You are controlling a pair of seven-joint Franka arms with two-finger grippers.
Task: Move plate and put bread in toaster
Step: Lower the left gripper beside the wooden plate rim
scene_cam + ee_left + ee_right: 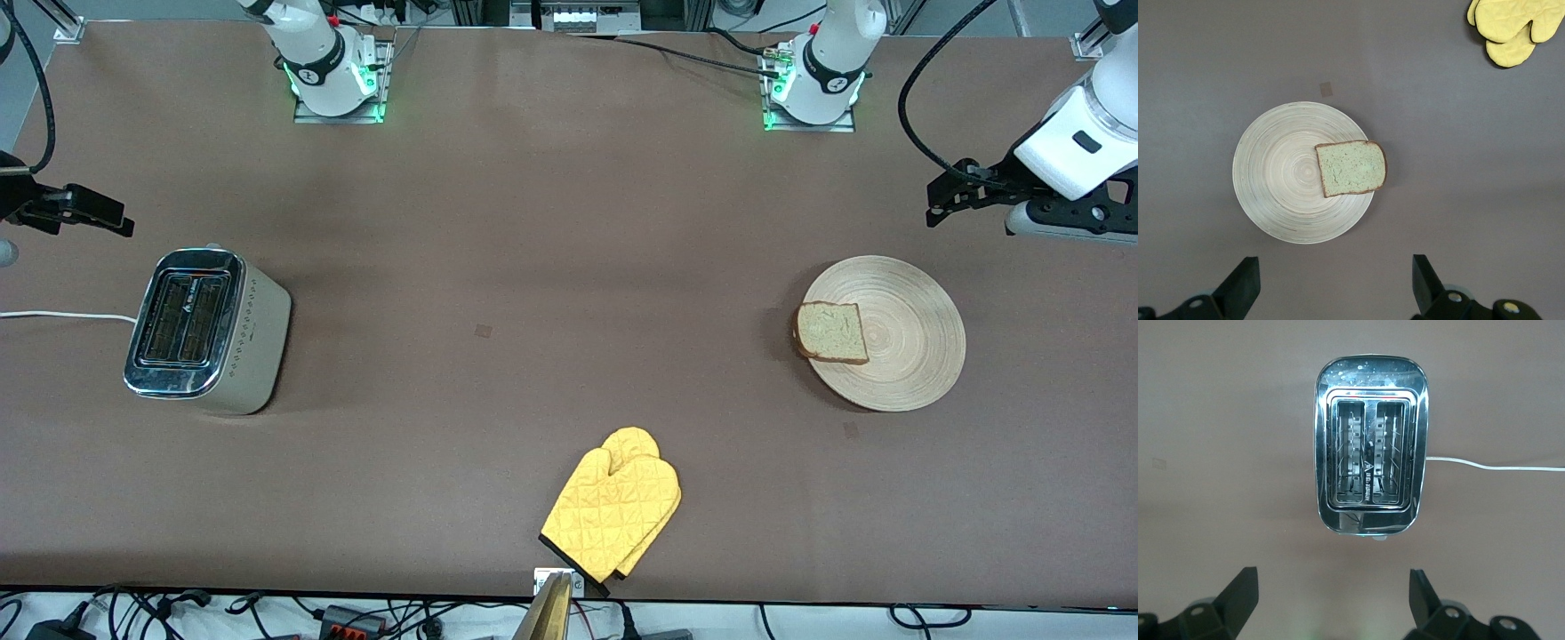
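Observation:
The light-wood plate [916, 342] lies toward the left arm's end of the table. The bread [831, 331] lies flat on it at the rim that faces the right arm's end, slightly overhanging. My left gripper [947, 197] hangs open and empty in the air over the table just off the plate. In the left wrist view the plate [1271, 173] and bread [1351, 168] show past the left gripper [1335, 267]. The toaster [209, 333] stands toward the right arm's end, slots up and empty. My right gripper [107, 218] hangs open and empty beside it. The right wrist view shows the toaster [1370, 443] past the right gripper [1333, 577].
A yellow oven mitt [613, 502] lies near the table edge nearest the front camera, midway along; it also shows in the left wrist view [1511, 27]. The toaster's white cord [62, 315] runs off the right arm's end of the table.

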